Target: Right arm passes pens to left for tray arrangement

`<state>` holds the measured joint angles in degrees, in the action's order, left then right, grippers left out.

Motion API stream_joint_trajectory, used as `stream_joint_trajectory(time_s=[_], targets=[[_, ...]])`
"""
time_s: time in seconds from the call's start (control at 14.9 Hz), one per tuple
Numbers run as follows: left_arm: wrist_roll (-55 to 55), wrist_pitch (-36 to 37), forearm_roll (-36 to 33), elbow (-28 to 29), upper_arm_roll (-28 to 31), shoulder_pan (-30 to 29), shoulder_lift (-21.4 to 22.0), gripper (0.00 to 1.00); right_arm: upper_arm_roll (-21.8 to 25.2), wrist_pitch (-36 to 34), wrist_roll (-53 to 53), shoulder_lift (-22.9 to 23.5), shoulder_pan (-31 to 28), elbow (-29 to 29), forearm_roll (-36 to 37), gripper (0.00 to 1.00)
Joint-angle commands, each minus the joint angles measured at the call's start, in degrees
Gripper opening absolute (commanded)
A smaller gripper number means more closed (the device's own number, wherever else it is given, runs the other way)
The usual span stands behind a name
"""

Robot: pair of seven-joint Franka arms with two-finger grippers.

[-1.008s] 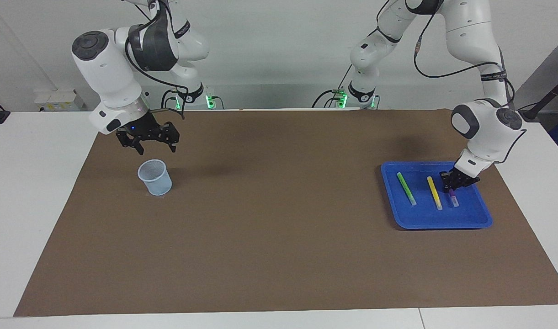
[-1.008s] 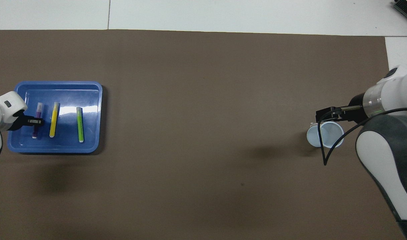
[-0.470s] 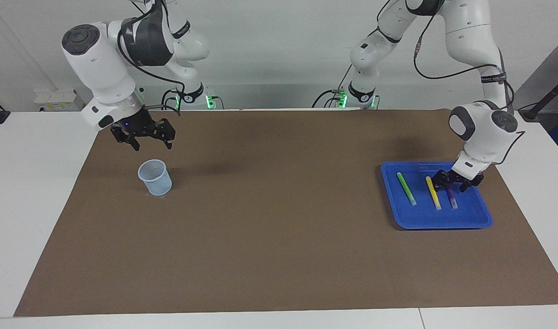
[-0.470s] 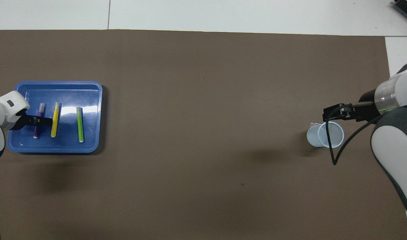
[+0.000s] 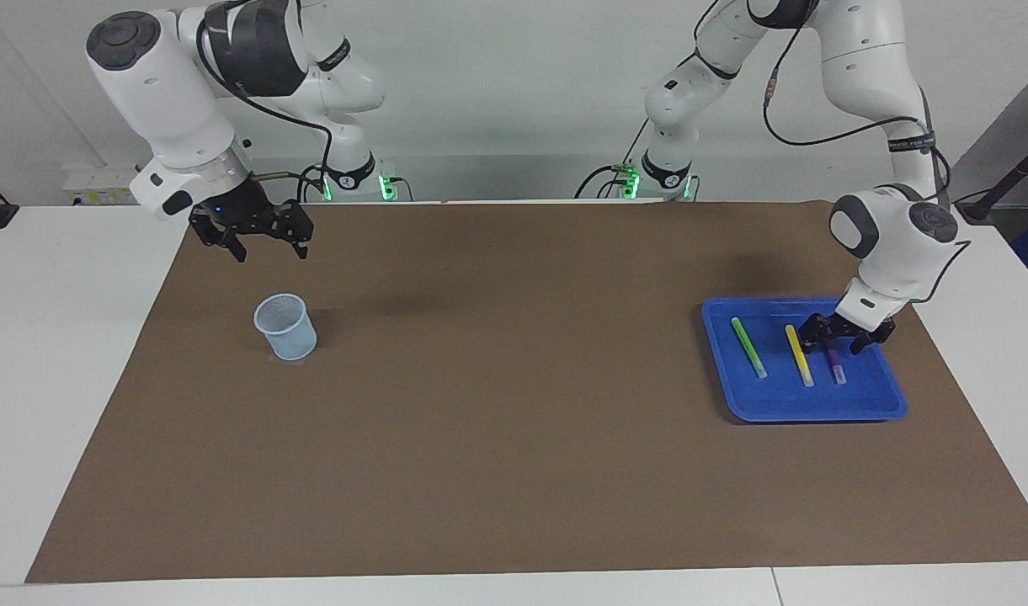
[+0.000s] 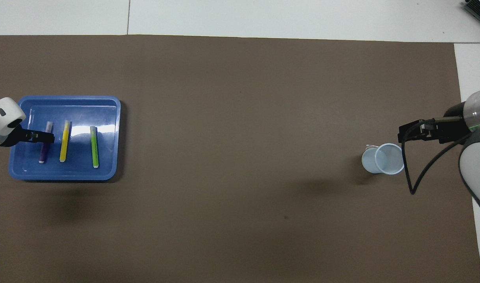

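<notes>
The left gripper [image 5: 845, 337] is held just above the blue tray [image 5: 867, 404], over the purple pen [image 5: 835, 365]. Its fingers are spread apart and nothing is gripped between them; in the overhead view the fingertips are seen over the upper part of the purple pen. The left arm [image 5: 891, 236] is bent down to it from its base at the robots' edge of the table.

Three pens are laid side by side in the tray, apart from one another and roughly parallel: the purple pen, the yellow pen [image 5: 799, 354] beside it, and the green pen [image 5: 748, 346] toward the table's middle. The tray is set on the brown mat [image 5: 497, 438] at the left arm's end of the table.

The right gripper [image 5: 251, 236] is raised in the air with its fingers spread and empty, over the mat near the cup [image 5: 285, 326]. The translucent cup is stood upright on the mat at the right arm's end, well apart from the tray.
</notes>
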<state>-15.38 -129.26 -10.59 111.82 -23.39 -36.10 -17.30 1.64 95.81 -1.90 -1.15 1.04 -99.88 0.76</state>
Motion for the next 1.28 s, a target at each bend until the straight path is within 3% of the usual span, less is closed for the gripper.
stream_joint_trajectory(time_s=[0.0, 0.27, 0.67, 1.21], targets=[[1.6, 5.1, -1.0, -2.1, 0.2, 1.5, 2.0, 1.0, 0.1, -1.5, -0.7, 1.2, -0.4, 2.3, 1.6, 1.0], [5.7, 10.1, 0.6, -4.4, -0.4, 4.0, 5.5, 1.0, 0.0, -1.5, -0.8, 0.9, -0.3, 2.8, 1.6, 1.0], [19.8, 24.9, 2.9, -15.7, -0.5, 12.0, 6.3, 1.0, 0.0, -1.3, -0.9, 1.0, -0.3, 3.0, 1.3, 1.0], [22.2, 29.6, 11.9, -18.4, -1.0, 13.9, 12.2, 1.0, 0.0, -1.9, -0.6, 1.1, -0.3, 3.2, 0.5, 1.0]])
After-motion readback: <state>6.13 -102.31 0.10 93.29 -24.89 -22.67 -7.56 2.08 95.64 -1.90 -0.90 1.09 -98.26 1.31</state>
